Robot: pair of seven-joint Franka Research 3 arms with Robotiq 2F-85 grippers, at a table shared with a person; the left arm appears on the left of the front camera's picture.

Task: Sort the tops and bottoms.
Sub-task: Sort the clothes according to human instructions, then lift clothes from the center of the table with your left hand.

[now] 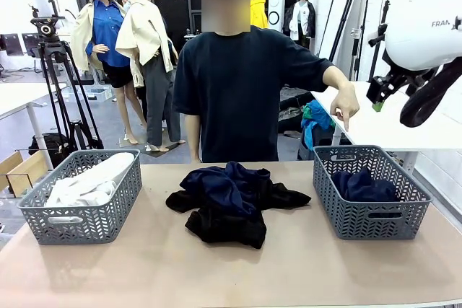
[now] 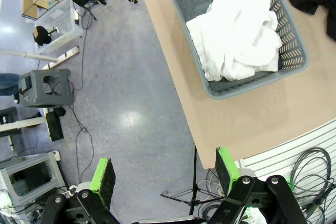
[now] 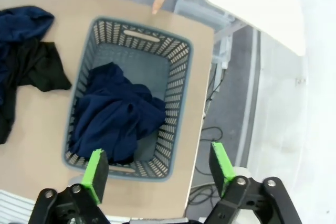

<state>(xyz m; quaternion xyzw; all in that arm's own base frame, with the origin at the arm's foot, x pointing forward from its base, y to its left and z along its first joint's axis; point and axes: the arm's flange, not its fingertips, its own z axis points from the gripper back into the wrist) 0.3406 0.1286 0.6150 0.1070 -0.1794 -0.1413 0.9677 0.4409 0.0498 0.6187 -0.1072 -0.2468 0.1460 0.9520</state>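
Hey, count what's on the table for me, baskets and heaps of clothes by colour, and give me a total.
Grey baskets: 2
White heaps: 1, in the left one
Navy heaps: 1, in the right one
Mixed navy and black heaps: 1, loose on the table between them
Total: 5

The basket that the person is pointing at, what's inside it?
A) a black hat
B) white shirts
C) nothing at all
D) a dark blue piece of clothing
D: the person's hand points down at the grey basket, and a crumpled navy garment lies inside it; the white tops are in the other basket.
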